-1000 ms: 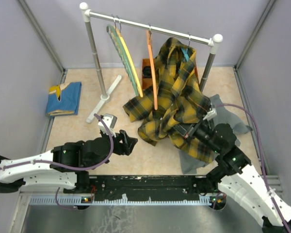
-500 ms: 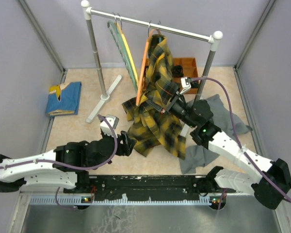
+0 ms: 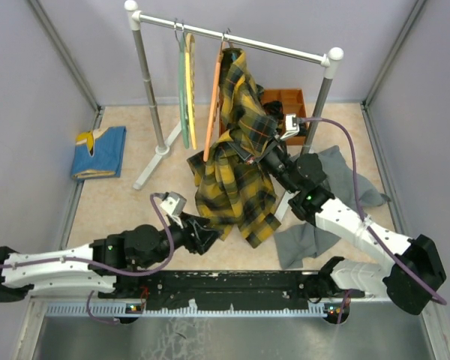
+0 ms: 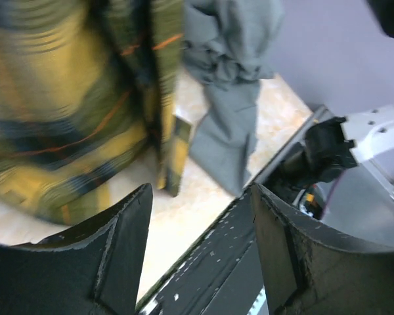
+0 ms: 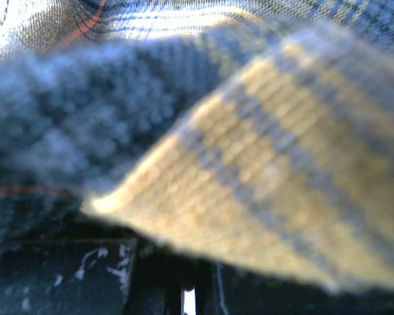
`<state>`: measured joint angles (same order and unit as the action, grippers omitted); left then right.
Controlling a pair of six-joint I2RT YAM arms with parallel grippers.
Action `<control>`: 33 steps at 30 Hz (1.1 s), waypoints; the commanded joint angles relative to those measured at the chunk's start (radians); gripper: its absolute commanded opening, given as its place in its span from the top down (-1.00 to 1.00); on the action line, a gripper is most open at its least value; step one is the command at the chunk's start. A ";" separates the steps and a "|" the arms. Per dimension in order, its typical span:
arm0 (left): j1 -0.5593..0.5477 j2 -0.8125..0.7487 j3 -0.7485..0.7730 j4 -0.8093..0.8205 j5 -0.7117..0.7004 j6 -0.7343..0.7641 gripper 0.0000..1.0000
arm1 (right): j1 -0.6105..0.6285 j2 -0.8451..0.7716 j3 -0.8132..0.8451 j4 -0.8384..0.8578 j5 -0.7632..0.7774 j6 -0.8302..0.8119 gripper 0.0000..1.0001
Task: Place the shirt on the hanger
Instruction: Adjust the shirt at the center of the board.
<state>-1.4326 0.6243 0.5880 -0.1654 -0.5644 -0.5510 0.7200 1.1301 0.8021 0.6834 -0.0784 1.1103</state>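
Observation:
The yellow and black plaid shirt (image 3: 236,176) hangs bunched from the rail, its hem reaching the floor. It also shows in the left wrist view (image 4: 65,111) and fills the right wrist view (image 5: 249,131), blurred. My right gripper (image 3: 257,156) is raised at the shirt's right side, shut on its cloth; its fingers are mostly covered in its own view. My left gripper (image 3: 209,237) is open and empty, low by the shirt's hem; its fingers (image 4: 121,246) stand wide apart. The teal hanger is hidden, probably under the shirt.
An orange hanger (image 3: 212,105), a green hanger (image 3: 181,86) and a yellow one (image 3: 190,101) hang on the rack rail (image 3: 285,49). A grey garment (image 3: 326,225) lies at the right, a blue cloth (image 3: 101,150) at the left, an orange box (image 3: 286,101) behind.
My right arm has lifted the shirt and carried it left along the rail. The hangers swung left. My left gripper has moved right, close to the shirt's hem.

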 commanded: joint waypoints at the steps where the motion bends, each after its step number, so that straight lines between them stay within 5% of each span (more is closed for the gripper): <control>1: 0.003 0.106 -0.025 0.406 0.212 0.126 -0.35 | 0.007 -0.014 0.021 0.094 0.047 -0.005 0.93; 8: 0.003 0.389 -0.004 0.647 0.293 0.167 -0.37 | -0.015 -0.075 0.046 -0.048 -0.014 0.012 0.88; 14: 0.003 0.511 -0.063 0.731 0.085 0.076 -0.48 | -0.057 -0.114 0.079 -0.144 -0.068 0.042 0.90; 17: 0.004 0.558 -0.103 0.922 0.138 0.083 -0.54 | -0.073 -0.111 0.068 -0.135 -0.088 0.091 0.91; 23: 0.003 0.774 0.020 0.976 0.218 0.039 -0.50 | -0.092 -0.116 0.047 -0.137 -0.093 0.155 0.91; 27: 0.008 0.885 0.133 0.799 0.078 -0.023 -0.44 | -0.094 -0.144 0.048 -0.178 -0.075 0.144 0.91; 31: 0.073 0.952 0.300 0.193 -0.137 -0.244 -0.39 | -0.093 -0.163 0.074 -0.214 -0.063 0.125 0.89; 33: 0.125 0.969 0.312 0.061 -0.162 -0.295 -0.39 | -0.094 -0.170 0.088 -0.223 -0.069 0.115 0.84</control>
<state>-1.3930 1.5635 0.8383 0.3428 -0.5499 -0.6594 0.6365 1.0042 0.8143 0.4324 -0.1577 1.2392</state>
